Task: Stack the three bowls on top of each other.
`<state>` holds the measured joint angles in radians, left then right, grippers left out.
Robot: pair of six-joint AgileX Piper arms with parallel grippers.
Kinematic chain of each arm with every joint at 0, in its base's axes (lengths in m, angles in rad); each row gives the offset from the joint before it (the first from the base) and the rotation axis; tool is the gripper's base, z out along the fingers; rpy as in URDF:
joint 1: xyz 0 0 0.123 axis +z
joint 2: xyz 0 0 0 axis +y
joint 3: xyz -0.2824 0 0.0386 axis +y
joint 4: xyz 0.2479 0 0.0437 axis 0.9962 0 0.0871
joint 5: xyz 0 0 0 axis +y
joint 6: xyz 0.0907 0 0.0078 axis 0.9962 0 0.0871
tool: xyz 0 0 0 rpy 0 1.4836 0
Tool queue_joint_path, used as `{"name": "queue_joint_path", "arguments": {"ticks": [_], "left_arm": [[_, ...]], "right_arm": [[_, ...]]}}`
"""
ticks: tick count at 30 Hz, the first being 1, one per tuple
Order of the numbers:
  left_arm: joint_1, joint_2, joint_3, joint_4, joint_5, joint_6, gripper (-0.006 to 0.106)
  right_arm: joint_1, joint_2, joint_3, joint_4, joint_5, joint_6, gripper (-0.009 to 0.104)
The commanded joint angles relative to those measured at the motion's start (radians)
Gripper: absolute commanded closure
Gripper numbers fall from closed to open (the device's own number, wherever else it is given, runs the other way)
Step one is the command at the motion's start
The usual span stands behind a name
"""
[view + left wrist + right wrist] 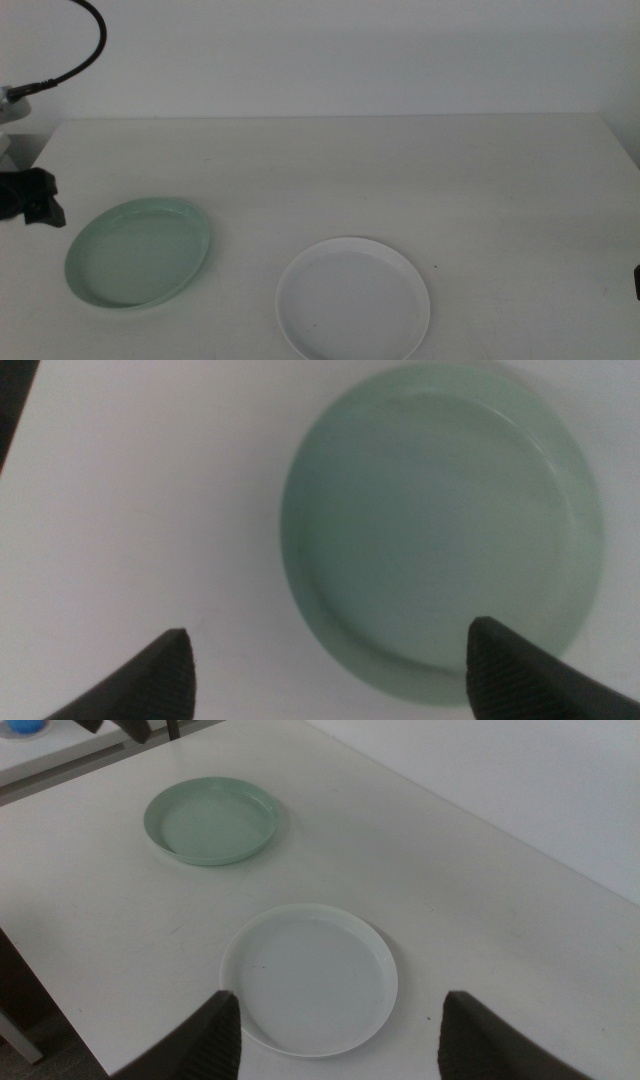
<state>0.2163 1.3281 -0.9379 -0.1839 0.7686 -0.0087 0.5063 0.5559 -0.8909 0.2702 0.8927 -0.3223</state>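
Observation:
Two of the bowls show on the white table (400, 170). A pale mint green bowl (138, 252) lies at the left, and a white bowl (352, 298) lies near the front middle, a short gap apart. Both are upright and hold nothing. My left gripper (38, 200) hovers at the table's left edge, just left of the green bowl (440, 530); in its wrist view the left gripper (330, 630) is open over that bowl's near rim. My right gripper (340, 998) is open and held high on the right, looking down on the white bowl (310, 978) and the green bowl (210, 820).
A black cable (90, 40) arcs over the table's back left corner. A pale wall stands behind the table. The right wrist view shows the table's front edge (60, 1010) and a second table with a blue object (20, 725) beyond.

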Motion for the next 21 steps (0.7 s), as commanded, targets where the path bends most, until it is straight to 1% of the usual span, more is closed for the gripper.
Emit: {"name": "queue_joint_path", "arguments": {"ticks": [1, 6, 9, 16, 19, 21], "left_arm": [[0.02, 0.049, -0.085, -0.047, -0.008, 0.05, 0.009], [0.035, 0.236, -0.216, -0.057, 0.044, 0.238, 0.009], [0.035, 0.332, -0.261, -0.059, 0.061, 0.284, 0.009], [0.035, 0.488, -0.274, -0.104, 0.034, 0.362, 0.01], [0.035, 0.528, -0.274, -0.124, 0.012, 0.393, 0.014], [0.035, 0.549, -0.274, -0.134, 0.002, 0.401, 0.022]], "right_arm": [[-0.003, 0.005, -0.025, 0.004, -0.068, -0.001, 0.044], [-0.003, 0.005, -0.025, 0.004, -0.068, -0.001, 0.044], [-0.003, 0.005, -0.025, 0.004, -0.07, -0.001, 0.044], [-0.003, 0.005, -0.025, 0.004, -0.07, -0.001, 0.044], [-0.003, 0.005, -0.025, 0.004, -0.07, -0.001, 0.044], [-0.003, 0.005, -0.025, 0.004, -0.07, -0.001, 0.044]]}}
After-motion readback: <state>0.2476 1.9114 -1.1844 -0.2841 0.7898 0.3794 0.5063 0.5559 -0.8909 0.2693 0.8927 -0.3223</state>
